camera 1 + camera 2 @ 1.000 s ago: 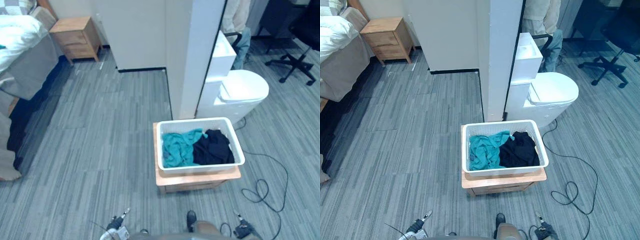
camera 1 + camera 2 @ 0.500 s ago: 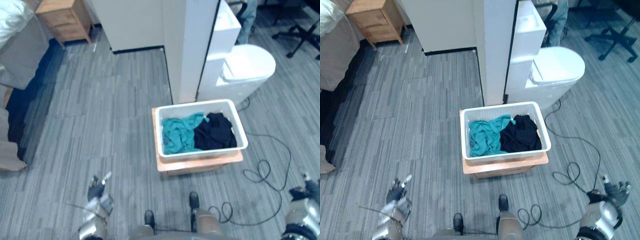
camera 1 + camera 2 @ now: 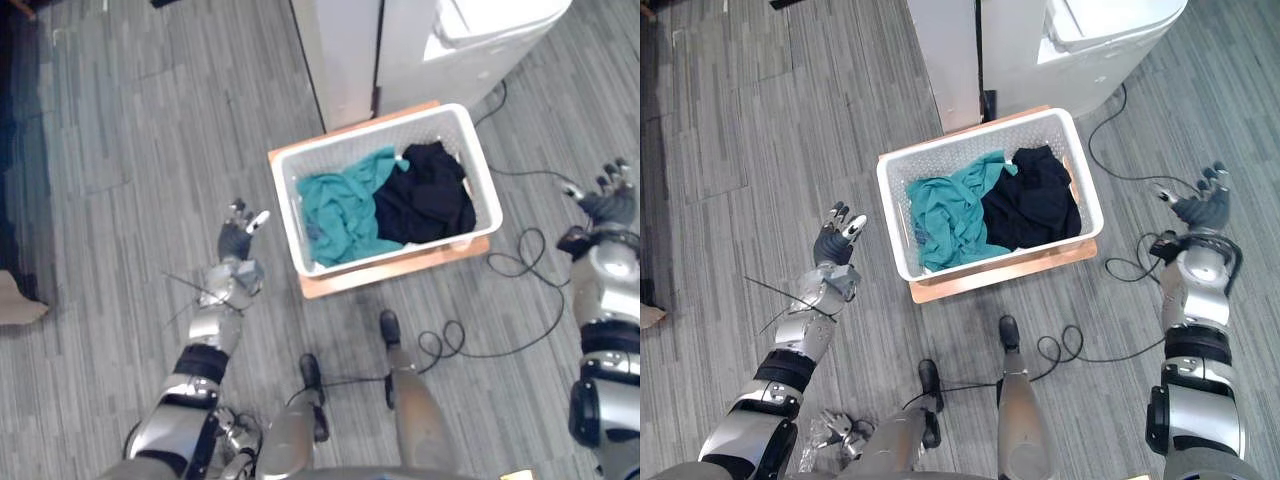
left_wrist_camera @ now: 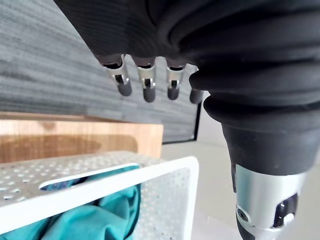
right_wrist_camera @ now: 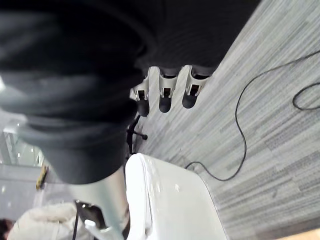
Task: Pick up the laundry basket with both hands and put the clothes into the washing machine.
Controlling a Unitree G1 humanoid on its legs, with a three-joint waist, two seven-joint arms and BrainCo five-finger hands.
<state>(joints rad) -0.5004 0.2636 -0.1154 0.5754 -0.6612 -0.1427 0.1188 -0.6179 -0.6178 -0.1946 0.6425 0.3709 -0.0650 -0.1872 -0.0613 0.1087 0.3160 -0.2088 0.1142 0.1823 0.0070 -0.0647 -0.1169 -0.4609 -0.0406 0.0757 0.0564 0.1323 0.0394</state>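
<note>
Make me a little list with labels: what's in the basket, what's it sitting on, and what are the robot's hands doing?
Basket: white laundry basket, on a low wooden stand
Inside: teal cloth beside black cloth
Left hand: open, left of basket, not touching
Right hand: open, right of basket, not touching
</note>
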